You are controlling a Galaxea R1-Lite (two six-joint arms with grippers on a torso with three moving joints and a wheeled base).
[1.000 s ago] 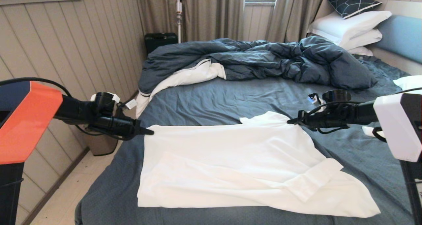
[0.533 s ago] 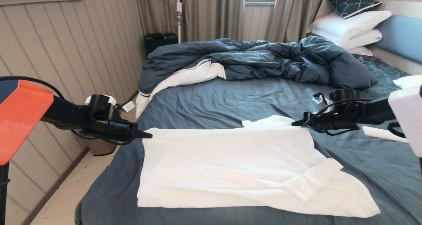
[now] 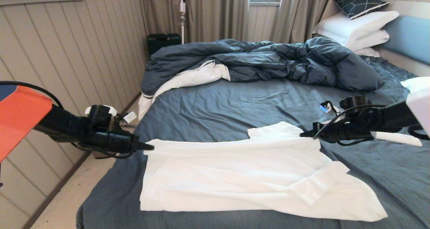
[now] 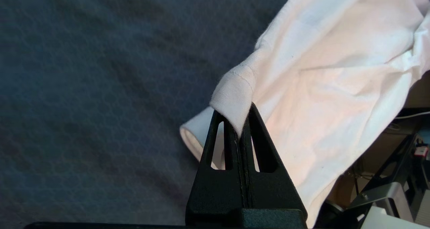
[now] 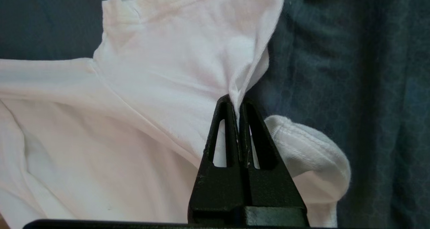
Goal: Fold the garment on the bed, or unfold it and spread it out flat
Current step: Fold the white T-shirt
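Garment (image 3: 242,175) flat across near half of bed (image 3: 235,101), one lengthwise fold apparently made, far corners pinched by left pincer (image 3: 149,147) and right pincer (image 3: 304,134), both clamped on cloth; remaining folds toward near edge judged still outstanding.
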